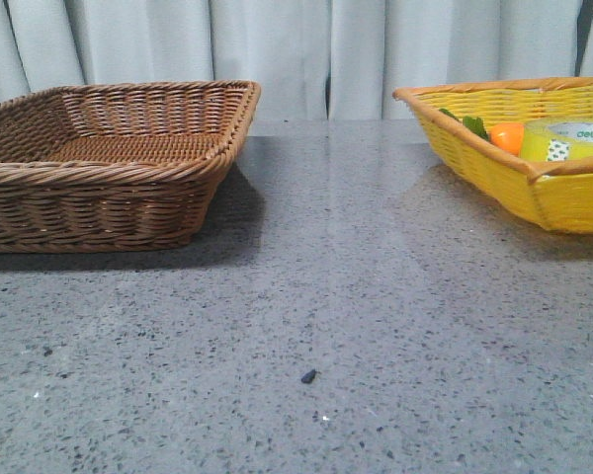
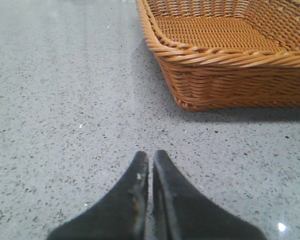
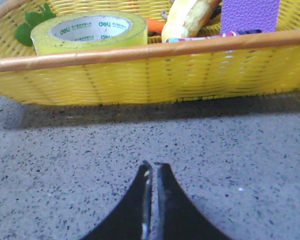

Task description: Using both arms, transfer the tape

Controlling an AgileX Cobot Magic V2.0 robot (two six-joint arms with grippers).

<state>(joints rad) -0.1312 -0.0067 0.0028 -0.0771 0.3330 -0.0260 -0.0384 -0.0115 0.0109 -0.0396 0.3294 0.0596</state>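
Observation:
The yellow tape roll point(image 1: 565, 141) lies flat in the yellow basket point(image 1: 494, 173) at the right; its white core reads "deli". In the right wrist view the tape point(image 3: 90, 31) lies behind the basket's near rim point(image 3: 140, 50). My right gripper point(image 3: 152, 166) is shut and empty, low over the table, a short way in front of that basket. My left gripper point(image 2: 149, 155) is shut and empty over the table, beside the brown wicker basket point(image 2: 230, 60). Neither gripper shows in the front view.
The brown wicker basket point(image 1: 109, 163) at the left has nothing in it. The yellow basket also holds an orange carrot point(image 1: 507, 136) with green leaves point(image 3: 32, 22), a purple block point(image 3: 250, 15) and a yellowish object point(image 3: 187, 20). A small dark speck point(image 1: 307, 376) lies on the grey table.

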